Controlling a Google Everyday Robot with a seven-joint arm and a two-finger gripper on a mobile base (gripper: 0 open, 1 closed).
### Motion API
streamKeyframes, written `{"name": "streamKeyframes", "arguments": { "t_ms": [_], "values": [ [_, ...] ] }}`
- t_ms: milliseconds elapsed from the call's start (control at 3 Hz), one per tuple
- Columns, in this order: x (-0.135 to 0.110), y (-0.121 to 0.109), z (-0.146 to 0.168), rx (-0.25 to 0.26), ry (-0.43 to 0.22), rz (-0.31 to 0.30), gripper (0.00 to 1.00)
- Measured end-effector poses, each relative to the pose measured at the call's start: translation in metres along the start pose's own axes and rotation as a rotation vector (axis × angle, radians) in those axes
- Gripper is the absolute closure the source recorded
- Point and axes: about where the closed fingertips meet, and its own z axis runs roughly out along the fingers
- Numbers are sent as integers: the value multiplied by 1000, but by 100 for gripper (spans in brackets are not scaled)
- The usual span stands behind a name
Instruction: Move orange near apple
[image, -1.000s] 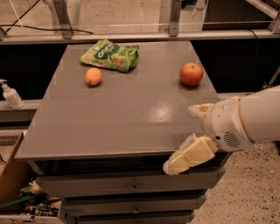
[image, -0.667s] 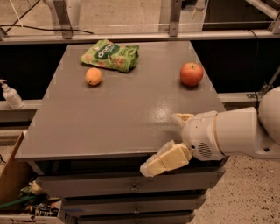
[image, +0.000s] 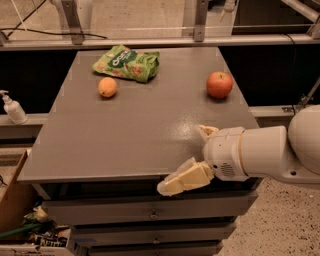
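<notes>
The gripper (image: 181, 159) is seen at the near right edge of the bench (image: 130, 135), low over the front lip. Its jaws are spread wide, with nothing held between them: one finger is pointed toward the near left and the other is raised behind it over the bench top.

The orange (image: 107, 86) is found on the far left part of the bench, just on the near side of a green bag (image: 126, 62) and apart from it by a narrow gap. The apple (image: 220, 84) is set on the far right, well apart from the orange and at about the same depth.

The coming move is judged to turn on one relation — the orange lies diagonally away from the jaws, far and to the left, across most of the bench. The apple is much nearer to the gripper, almost straight beyond it. No long axis needs to be matched, since the orange is round. A reach to the far left is called for first; the bag is best avoided by an approach from the near side — then a carry to the right.
</notes>
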Motion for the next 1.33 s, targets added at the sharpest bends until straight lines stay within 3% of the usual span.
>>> {"name": "streamKeyframes", "arguments": {
  "t_ms": [333,667,1333],
  "values": [
    [-18,-20,18,19,-80,-70,0],
    [-33,-31,46,9,-159,-103,0],
    [-44,-37,114,-40,-282,-83,0]
  ]
}}
